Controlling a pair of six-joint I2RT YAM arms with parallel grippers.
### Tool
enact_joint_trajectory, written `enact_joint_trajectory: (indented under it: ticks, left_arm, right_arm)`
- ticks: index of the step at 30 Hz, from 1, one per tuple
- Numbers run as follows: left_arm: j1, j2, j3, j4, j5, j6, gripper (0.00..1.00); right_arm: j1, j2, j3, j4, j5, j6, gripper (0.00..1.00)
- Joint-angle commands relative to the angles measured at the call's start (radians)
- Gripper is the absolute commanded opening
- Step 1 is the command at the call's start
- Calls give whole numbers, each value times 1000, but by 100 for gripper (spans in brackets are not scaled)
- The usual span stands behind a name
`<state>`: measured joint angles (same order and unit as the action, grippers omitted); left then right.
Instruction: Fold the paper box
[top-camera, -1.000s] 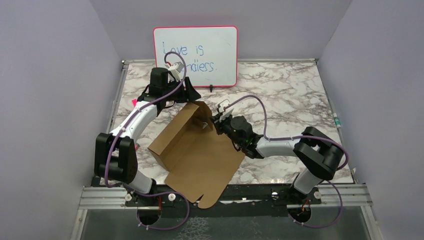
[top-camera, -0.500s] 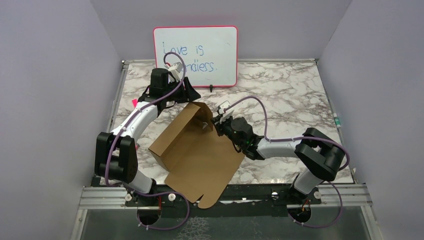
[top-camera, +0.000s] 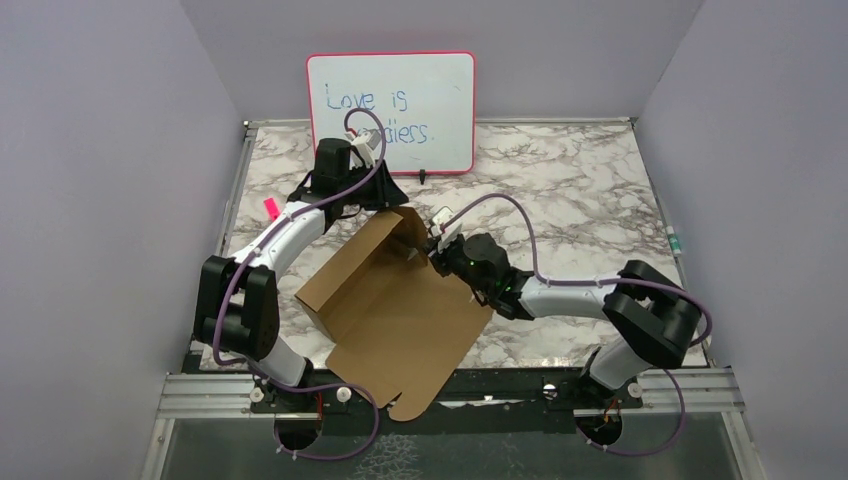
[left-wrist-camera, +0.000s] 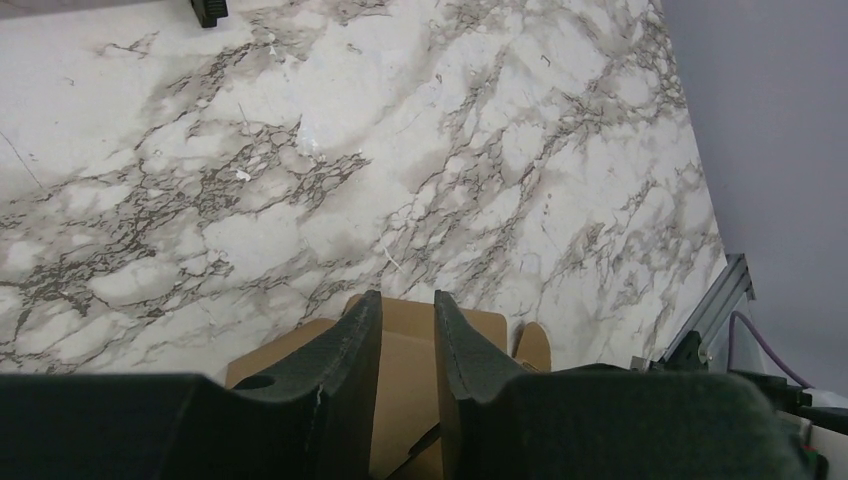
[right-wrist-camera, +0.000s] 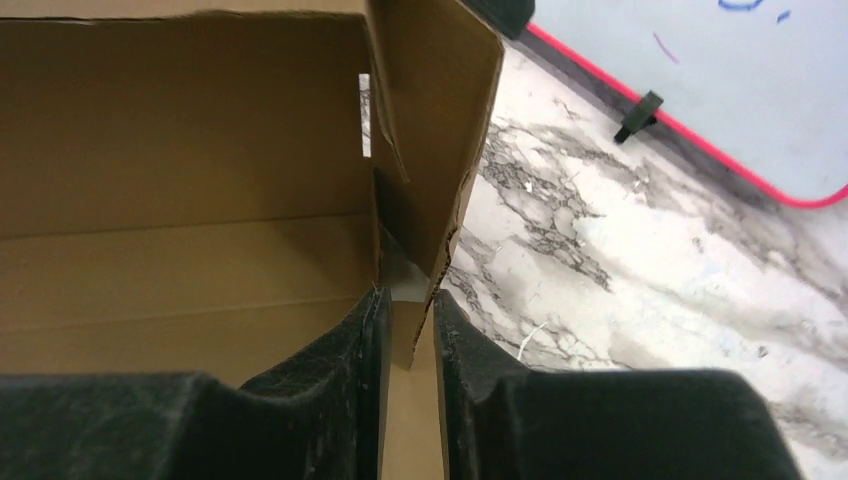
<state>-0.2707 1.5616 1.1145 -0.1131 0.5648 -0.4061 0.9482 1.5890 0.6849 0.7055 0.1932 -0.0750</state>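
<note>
The box (top-camera: 400, 315) lies left of middle on the table (top-camera: 590, 190), turned on a slant. It is plain brown card. Its base is flat, the far-left wall (right-wrist-camera: 180, 120) stands up, and a short end flap (right-wrist-camera: 440, 110) is turned in at the far corner. The near panel, with its tabs, lies flat and reaches over the table's near edge.

The step in hand looks like squaring that far corner. The right end effector (right-wrist-camera: 405, 305) reaches in from the right, its fingers a narrow slit apart with the flap's lower edge in the slit. The gap looks wider than the card, so I judge nothing is clamped. The left end effector (left-wrist-camera: 408, 305) hovers over the top of the same corner, likewise a slit apart, with card beyond the fingers and nothing visibly between them.

To do it well, one arm should steady the wall from above while the other presses the flap along its crease, square to the wall. The push should be gentle, since light card will likely slide or buckle.
</note>
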Motion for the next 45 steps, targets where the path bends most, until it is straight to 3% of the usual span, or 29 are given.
enact_joint_trajectory:
  ticks: [1, 11, 23, 29, 38, 45]
  left_arm:
    - [-7, 11, 16, -54, 6, 42, 26]
    - [-7, 11, 18, -59, 4, 48, 26]
    - [-7, 2, 19, -63, 0, 58, 26]
    - [-7, 6, 22, -63, 1, 53, 27]
    - [-3, -50, 44, -117, -74, 89, 46]
    - [44, -154, 46, -127, -118, 108, 52]
  right_arm:
    - [-20, -102, -5, -87, -108, -104, 29]
    - [-233, -252, -38, -174, -361, -125, 38]
    - [-244, 55, 142, -158, -588, -182, 38]
    - [-244, 128, 177, -105, -729, -153, 44]
    - [-244, 200, 220, -60, -788, -121, 46]
    - [-244, 229, 251, -56, -838, -129, 46]
